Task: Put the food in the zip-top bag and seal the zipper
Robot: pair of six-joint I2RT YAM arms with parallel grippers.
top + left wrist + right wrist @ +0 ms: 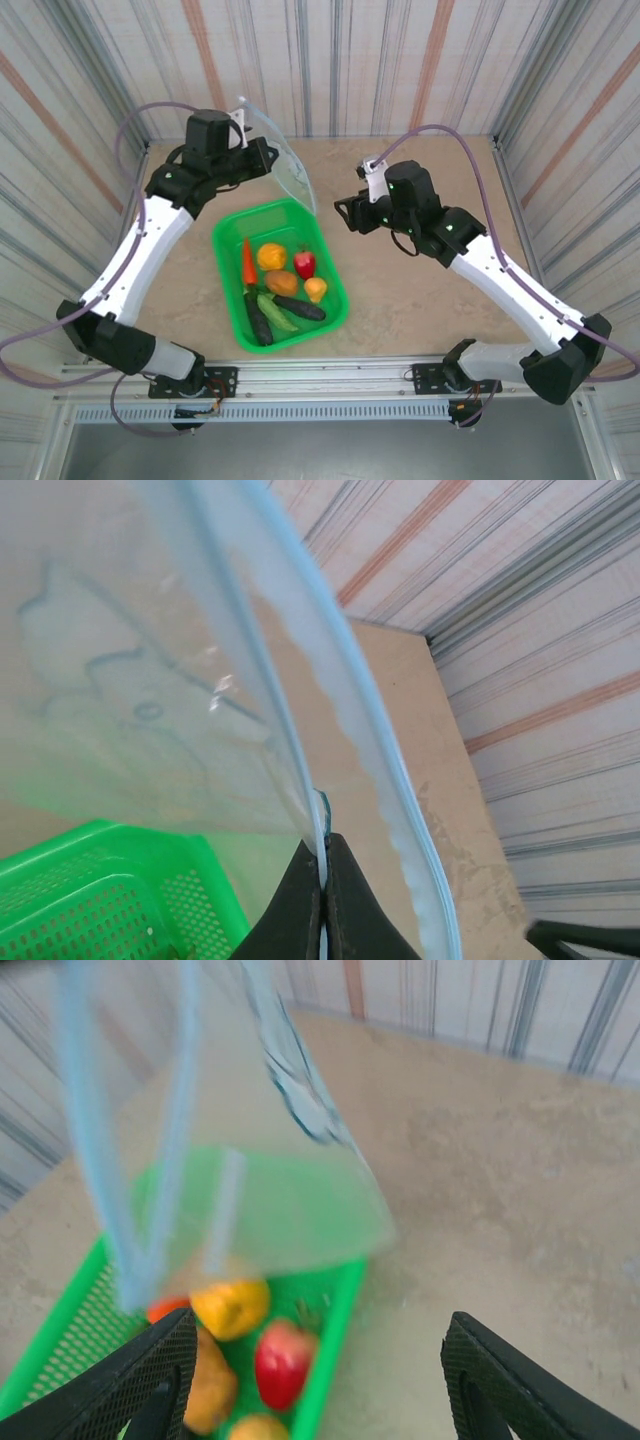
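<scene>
Green basket full, bag empty: loading not begun

Position of things:
- Clear floppy plastic zip-top bag with pale-blue printed shapes hangs in the air above the far end of the green mesh plastic basket, clear of the table.
- Left gripper has its jaws pressed together on the bag's edge, right at the thin light-blue zipper strip. From the left wrist view the two sides of the mouth run apart, so the zipper reads as unsealed.
- Right gripper stands with its jaws wide apart and nothing between them, just right of the bag and above the basket's far right corner.

Food count, all lying inside the basket:
- orange toy carrot
- round orange fruit
- red strawberry
- small yellow fruit
- green cucumber
- dark long pieces at the near end

Nothing shows inside the bag; the film looks flat and empty in both wrist views, though the right wrist view is blurred.

Judgement: early stage. The bag is lifted and presented and its mouth is parted. Every piece is yet to be moved across, and the zipper is yet to be pressed closed along its full length.
</scene>
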